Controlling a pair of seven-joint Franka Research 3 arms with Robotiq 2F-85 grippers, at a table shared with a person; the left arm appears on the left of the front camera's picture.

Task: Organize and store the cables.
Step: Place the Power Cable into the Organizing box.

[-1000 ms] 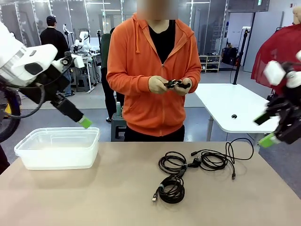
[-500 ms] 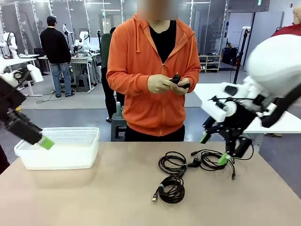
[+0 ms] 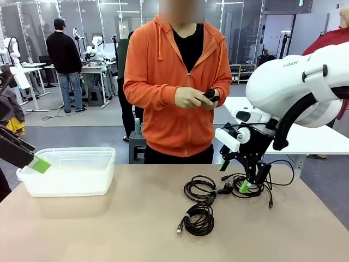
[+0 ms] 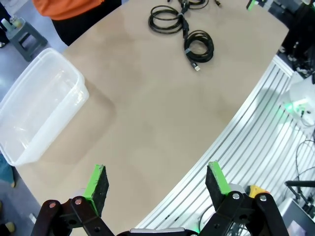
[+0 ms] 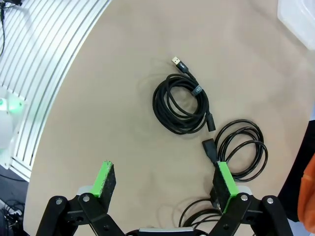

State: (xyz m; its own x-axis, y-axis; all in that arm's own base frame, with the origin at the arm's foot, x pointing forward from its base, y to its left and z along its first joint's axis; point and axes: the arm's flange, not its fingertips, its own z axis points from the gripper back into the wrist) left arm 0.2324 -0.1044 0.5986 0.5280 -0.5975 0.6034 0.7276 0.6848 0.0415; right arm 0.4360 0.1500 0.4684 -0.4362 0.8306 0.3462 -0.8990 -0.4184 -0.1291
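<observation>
In the front view, the right end effector (image 3: 234, 176) has been swung in from the right and is now held, jaws apart and empty, just over the rightmost of the cables (image 3: 199, 191) coiled on the table (image 3: 98, 229); a pickup is judged near. In the left wrist view, the left end effector (image 4: 156, 182) is seen apart and empty, drawn back near the clear bin (image 4: 39, 108). In the right wrist view, the cables are framed beyond the spread pads.

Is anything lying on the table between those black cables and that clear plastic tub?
Nothing visible does. Between the cables and the clear tub there is only bare table, and the tub has no lid. The right gripper hangs over the cables, jaws open.
</observation>
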